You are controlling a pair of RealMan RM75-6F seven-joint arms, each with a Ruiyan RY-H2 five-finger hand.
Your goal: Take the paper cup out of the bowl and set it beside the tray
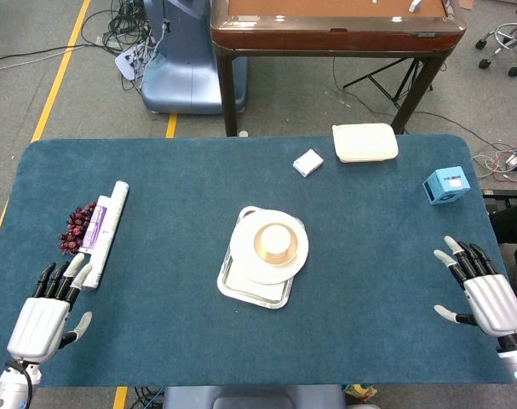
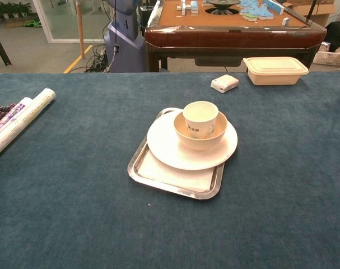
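Note:
A white paper cup (image 2: 200, 119) (image 1: 276, 239) stands upright inside a tan bowl (image 2: 217, 136) (image 1: 260, 244). The bowl sits on a white plate (image 2: 170, 147) (image 1: 245, 260), and the plate rests on a metal tray (image 2: 143, 166) (image 1: 232, 290) in the middle of the blue table. My left hand (image 1: 47, 313) hovers at the near left edge, fingers apart, holding nothing. My right hand (image 1: 479, 288) hovers at the near right edge, fingers spread and empty. Both hands are far from the cup and appear only in the head view.
A rolled paper tube (image 1: 106, 228) (image 2: 19, 121) and dark red berries (image 1: 76, 228) lie at the left. A small white box (image 1: 307, 162) (image 2: 224, 83) and a cream lidded container (image 1: 364, 141) (image 2: 275, 70) sit at the back. A blue cube (image 1: 446, 184) is at the right.

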